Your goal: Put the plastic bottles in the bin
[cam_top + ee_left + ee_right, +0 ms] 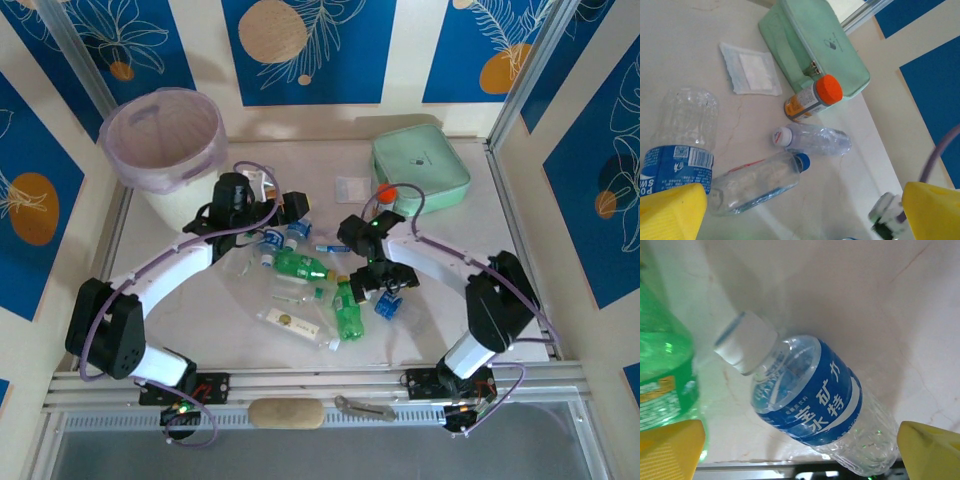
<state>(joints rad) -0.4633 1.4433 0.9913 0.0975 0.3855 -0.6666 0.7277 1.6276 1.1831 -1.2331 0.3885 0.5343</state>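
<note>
Plastic bottles [300,266] scattered mid-table; bin [150,178] at 10 o'clock. Left gripper [802,212] and right gripper [800,452] both spread wide, empty. Right hangs over blue-labelled bottle [810,410]. We judge it light, thin-walled, slick, so we'd pinch across labelled body.

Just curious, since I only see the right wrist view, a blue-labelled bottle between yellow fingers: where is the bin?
Observer: The bin stands at the far left corner of the table.
Visitor: Anything in it yet?
Observer: From above, it looks empty.
Visitor: And the other arm?
Observer: The left fingers are open above clear bottles, near an orange-capped jar.
</note>
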